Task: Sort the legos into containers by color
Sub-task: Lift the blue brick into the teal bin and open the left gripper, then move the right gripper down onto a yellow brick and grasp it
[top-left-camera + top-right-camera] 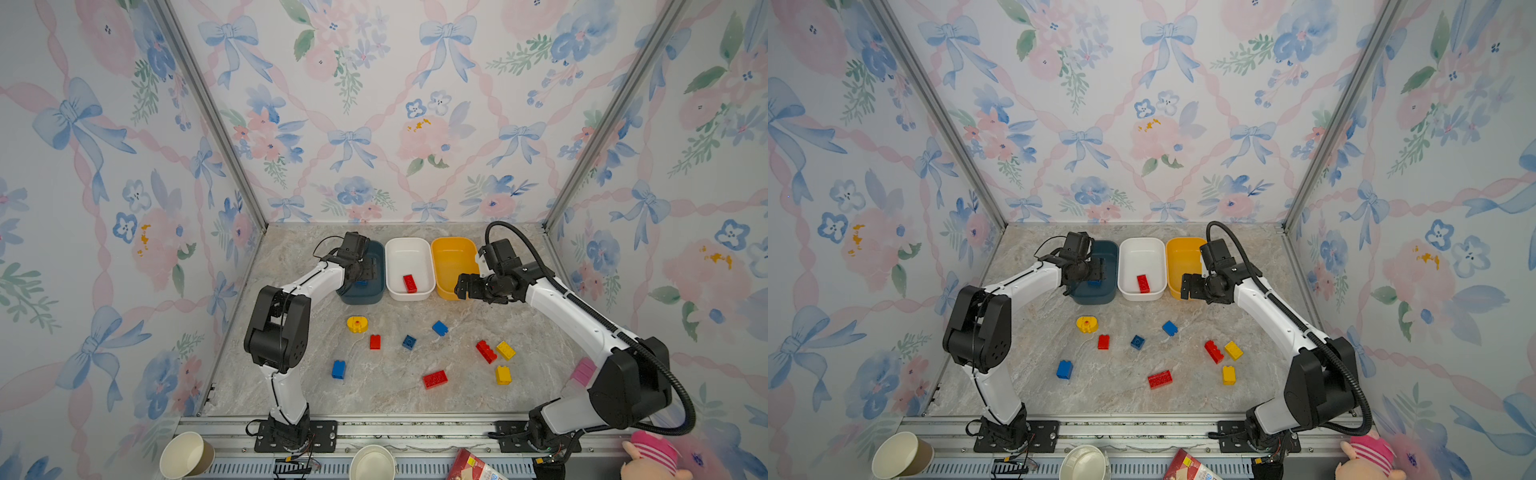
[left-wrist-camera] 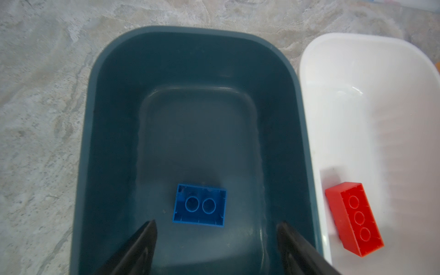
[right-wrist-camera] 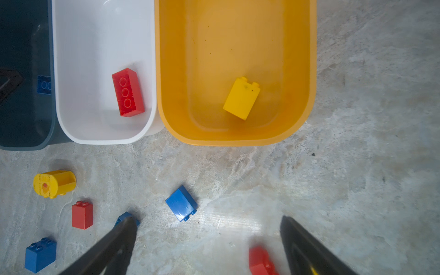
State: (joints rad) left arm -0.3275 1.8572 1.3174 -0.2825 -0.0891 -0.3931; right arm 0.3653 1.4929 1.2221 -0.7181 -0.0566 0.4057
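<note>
Sorting had barely started: blue brick (image 2: 199, 205) lay underside-up in dark blue tub (image 2: 107, 95), red brick (image 3: 128, 92) in white tub (image 3: 95, 35), yellow brick (image 3: 241, 98) in yellow tub (image 3: 238, 138) (one per colour). Ten loose legos (image 1: 434, 379) sat scattered on desk (image 1: 386, 399). Left end effector (image 2: 216, 225) hung over dark blue tub, jaws apart, empty. Right end effector (image 3: 207, 220), near yellow tub, was also open and empty.

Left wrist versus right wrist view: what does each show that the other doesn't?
Only left wrist: the whole inside of the dark blue tub and the left gripper, open over it. Only right wrist: the yellow tub holding a yellow brick, loose bricks such as the rounded yellow piece, and the open right gripper. Both: the blue brick in the dark blue tub and the red brick in the white tub.
</note>
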